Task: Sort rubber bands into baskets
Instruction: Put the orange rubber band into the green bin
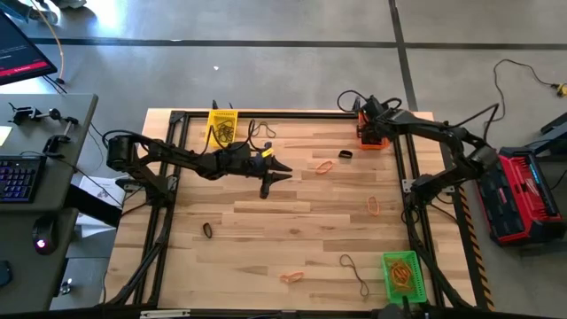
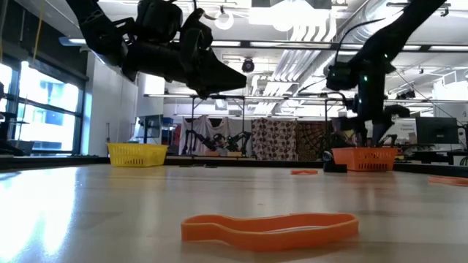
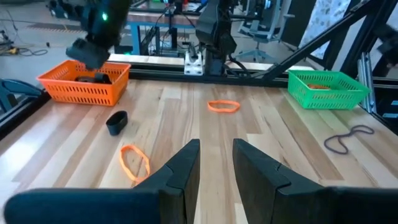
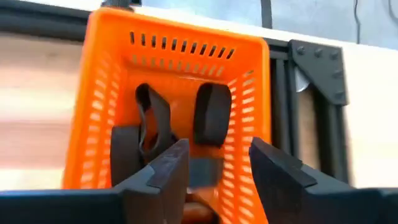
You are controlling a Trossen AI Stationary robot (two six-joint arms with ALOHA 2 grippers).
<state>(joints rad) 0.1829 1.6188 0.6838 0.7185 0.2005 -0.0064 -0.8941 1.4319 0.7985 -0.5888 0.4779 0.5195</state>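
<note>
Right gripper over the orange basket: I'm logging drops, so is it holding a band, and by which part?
Nothing is held. The right gripper is open above the orange basket, with black bands lying inside.

Overhead camera looks straight down on the whole table. Low camera sits at tabletop level, facing twelve o'clock. Both wrist cameras see the orange basket, the right closely.

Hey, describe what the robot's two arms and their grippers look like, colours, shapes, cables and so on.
Both arms are dark, nearly black, built of slim tubes joined by bulkier rounded joints, with black cables looping alongside. The left gripper ends in two tapered, wedge-shaped matte black fingers. The right gripper has the same blocky dark fingers. A small green light glows on the right arm's wrist.
</note>
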